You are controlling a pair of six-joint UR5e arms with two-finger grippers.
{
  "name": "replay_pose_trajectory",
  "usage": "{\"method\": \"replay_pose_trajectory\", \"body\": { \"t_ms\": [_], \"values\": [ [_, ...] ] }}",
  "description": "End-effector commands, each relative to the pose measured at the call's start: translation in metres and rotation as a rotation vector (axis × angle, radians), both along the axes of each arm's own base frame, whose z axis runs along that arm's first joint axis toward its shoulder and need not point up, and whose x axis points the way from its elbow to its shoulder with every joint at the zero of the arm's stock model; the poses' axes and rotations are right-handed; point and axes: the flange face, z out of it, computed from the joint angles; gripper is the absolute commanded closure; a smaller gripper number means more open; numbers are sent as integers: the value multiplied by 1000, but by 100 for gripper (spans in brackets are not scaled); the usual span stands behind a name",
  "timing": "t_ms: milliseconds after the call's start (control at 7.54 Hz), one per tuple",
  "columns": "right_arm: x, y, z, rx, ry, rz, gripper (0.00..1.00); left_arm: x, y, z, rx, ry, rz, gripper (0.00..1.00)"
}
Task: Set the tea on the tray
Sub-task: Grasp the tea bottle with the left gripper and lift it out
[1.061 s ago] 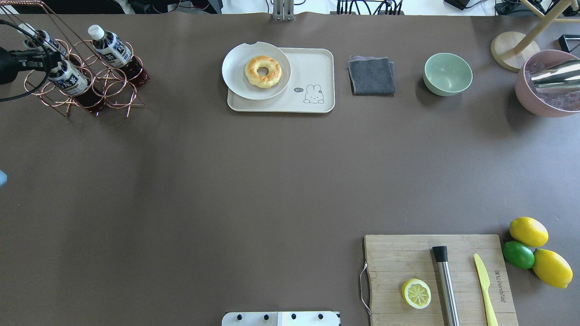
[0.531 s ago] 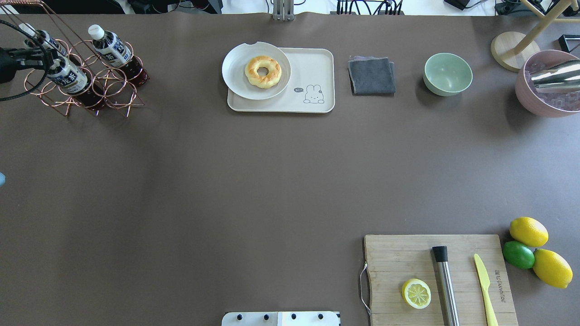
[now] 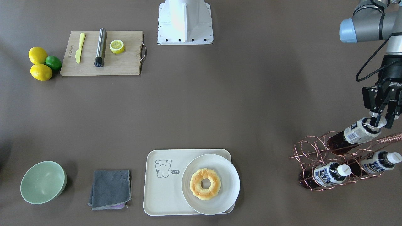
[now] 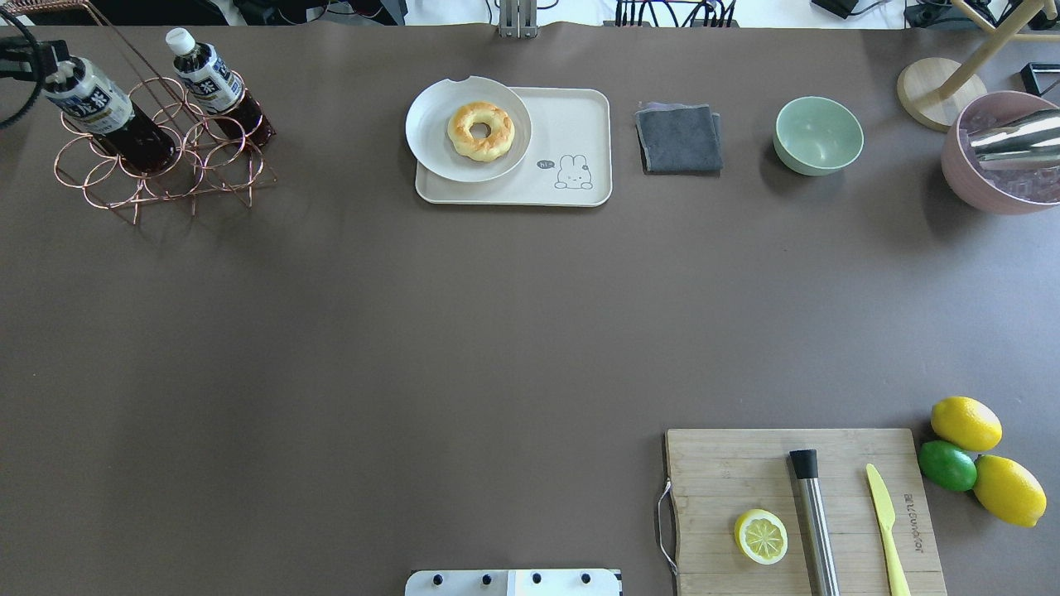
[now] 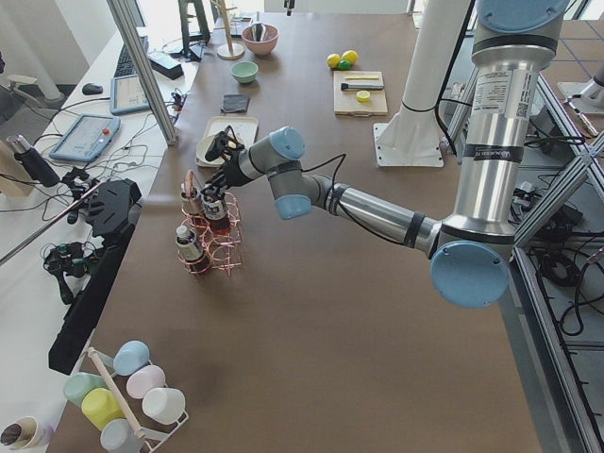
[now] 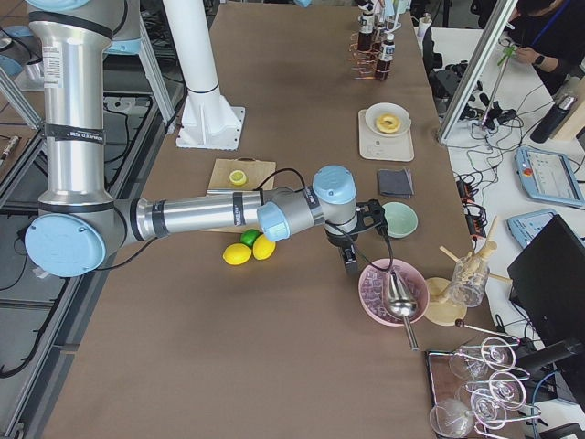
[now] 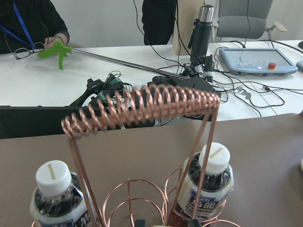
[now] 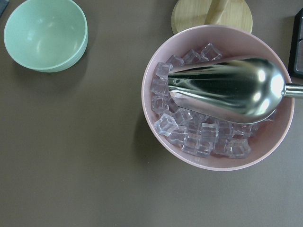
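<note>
Three alike tea bottles lie in a copper wire rack (image 3: 314,150) at the table's left end. My left gripper (image 3: 381,121) is shut on the white cap of the top tea bottle (image 3: 358,133), which slants out of the rack. In the overhead view this bottle (image 4: 91,103) sits at the far left, the gripper (image 4: 25,58) at the frame edge. The other two bottles (image 3: 329,174) (image 3: 377,163) lie lower in the rack. The cream tray (image 3: 163,194) with the bear drawing holds a white plate (image 3: 227,171) with a donut (image 3: 205,183). My right gripper (image 6: 350,261) hangs by a pink ice bowl (image 8: 218,94); it is open.
A grey cloth (image 3: 110,188) and a green bowl (image 3: 42,182) lie beside the tray. A wooden cutting board (image 3: 125,62) holds a knife, a steel muddler and a lemon half. Lemons and a lime (image 3: 44,64) lie beside it. The rack's coiled handle (image 7: 142,106) fills the left wrist view.
My left gripper has pulled back toward the far left edge with the tea bottle. The rack has shifted with it, and the other bottles have moved in the overhead view.
</note>
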Motion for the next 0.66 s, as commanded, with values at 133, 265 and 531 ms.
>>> {"method": "replay_pose_trajectory", "body": {
  "t_ms": [133,265,531],
  "values": [
    [0,0,-5,8,-4,-1,0,-70,19,-78,22,11,55,100],
    [0,0,-7,13,-4,-1,0,-68,37,-104,16,44,69,100],
    [-3,-4,-18,34,-10,-6,0,-24,63,-137,-13,161,125,100]
  ]
}}
